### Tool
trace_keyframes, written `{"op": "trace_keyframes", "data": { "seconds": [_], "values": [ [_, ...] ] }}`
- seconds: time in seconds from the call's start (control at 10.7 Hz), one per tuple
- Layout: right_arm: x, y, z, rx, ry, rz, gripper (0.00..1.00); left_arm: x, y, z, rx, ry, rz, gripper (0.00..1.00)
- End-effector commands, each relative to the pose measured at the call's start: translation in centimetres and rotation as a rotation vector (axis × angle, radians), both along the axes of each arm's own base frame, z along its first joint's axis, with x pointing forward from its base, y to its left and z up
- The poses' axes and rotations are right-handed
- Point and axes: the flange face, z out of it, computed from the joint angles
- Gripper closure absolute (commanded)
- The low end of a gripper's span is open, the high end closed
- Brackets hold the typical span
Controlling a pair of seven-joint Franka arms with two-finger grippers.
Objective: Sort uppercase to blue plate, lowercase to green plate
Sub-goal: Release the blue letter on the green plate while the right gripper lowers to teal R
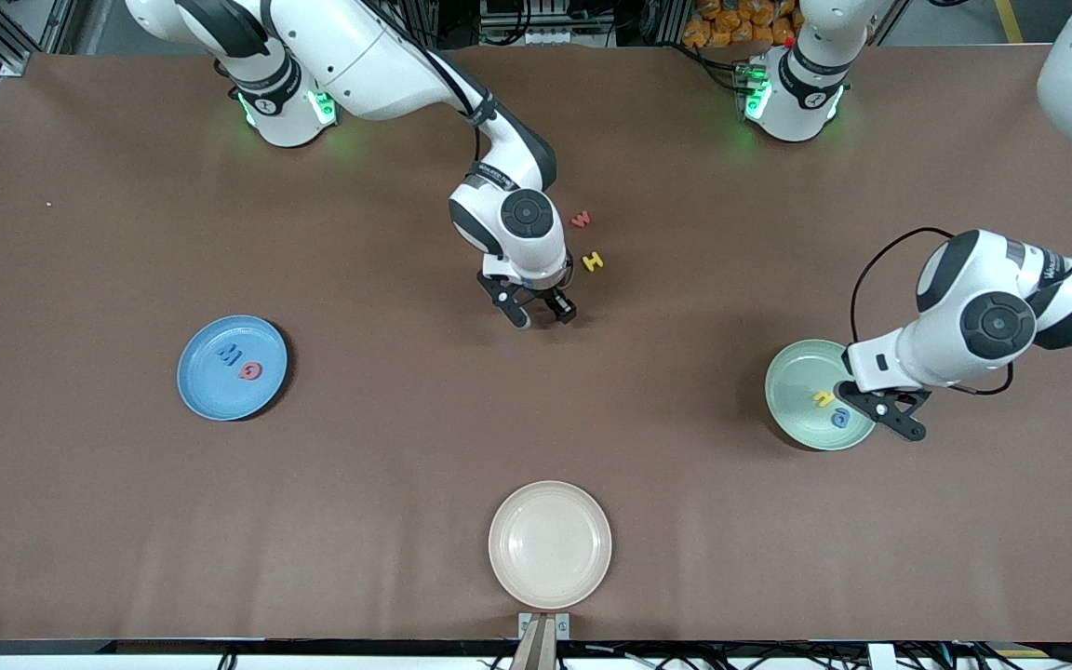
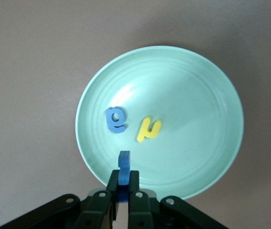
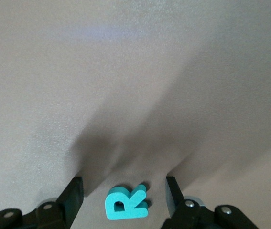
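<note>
Two sorting moves at once: the left gripper (image 2: 120, 202), pinched shut on a blue lowercase letter (image 2: 124, 168), hangs over the green plate (image 2: 221, 86) for release, while the right gripper (image 3: 124, 193) straddles the teal R (image 3: 125, 202) on the table with fingers spread, ready to clamp.

Main thing you can't make out: the small blue foam letter (image 2: 124, 168) pinched in the left gripper (image 2: 121, 196) sits edge-on in the left wrist view, so its shape is unreadable, and from the front camera the gripper over the pale mint-green plate (image 1: 792, 372) hides it completely.

The teal foam R (image 3: 126, 202) between the right gripper's (image 1: 541, 316) fingers is covered by that gripper in the front view.

On the round sky-blue plate (image 1: 206, 391) the tiny blue foam letter (image 1: 228, 353) is too small to read for sure.

Both wrist views crop the grippers' bodies at the frame edge.
</note>
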Motion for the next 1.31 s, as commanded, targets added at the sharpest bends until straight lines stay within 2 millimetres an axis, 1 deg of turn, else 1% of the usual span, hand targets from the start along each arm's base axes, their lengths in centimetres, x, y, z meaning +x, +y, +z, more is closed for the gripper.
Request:
{"op": "trace_keyframes", "data": {
  "seconds": [0.0,0.09,0.19,0.28,0.47,0.56,0.75,0.84,0.94,1.03,1.13,1.22],
  "values": [
    [0.1,0.8,0.1,0.008,0.007,-0.034,0.21,0.7,-0.4,-0.2,-0.019,0.007,0.094,0.0],
    [0.0,0.9,0.1,0.008,0.008,-0.035,0.21,0.7,-2.1,-0.1,-0.014,0.002,0.106,0.0],
    [0.0,0.9,0.1,0.008,0.008,-0.035,0.21,0.6,-2.9,0.2,-0.002,-0.005,0.127,0.0],
    [-0.2,1.0,0.1,0.009,0.009,-0.033,0.21,0.6,-3.0,0.9,0.004,-0.013,0.163,0.0],
    [-0.4,1.2,0.1,0.011,0.009,-0.032,0.21,0.5,-4.5,2.8,0.001,-0.033,0.153,0.0],
    [-0.4,1.2,0.1,0.011,0.009,-0.032,0.22,0.7,-5.8,4.7,-0.009,-0.048,0.144,0.0],
    [-0.7,1.5,0.0,0.013,0.011,-0.029,0.24,1.2,-8.2,6.5,-0.002,-0.061,0.12,0.0],
    [-1.0,1.7,-0.3,0.013,0.018,-0.031,0.24,1.3,-8.8,6.8,-0.003,-0.067,0.113,0.0],
    [-1.2,1.8,-0.4,0.013,0.019,-0.029,0.26,1.4,-8.9,6.9,-0.001,-0.066,0.113,0.0],
    [-1.2,1.8,-0.4,0.014,0.018,-0.027,0.27,1.3,-9.1,6.7,-0.002,-0.063,0.109,0.0],
    [-1.2,1.8,-0.4,0.015,0.018,-0.027,0.28,1.2,-9.7,6.6,-0.003,-0.062,0.099,0.0],
    [-1.2,1.8,-0.5,0.013,0.018,-0.025,0.31,0.9,-11.4,6.7,-0.003,-0.062,0.075,0.0]
  ]
}}
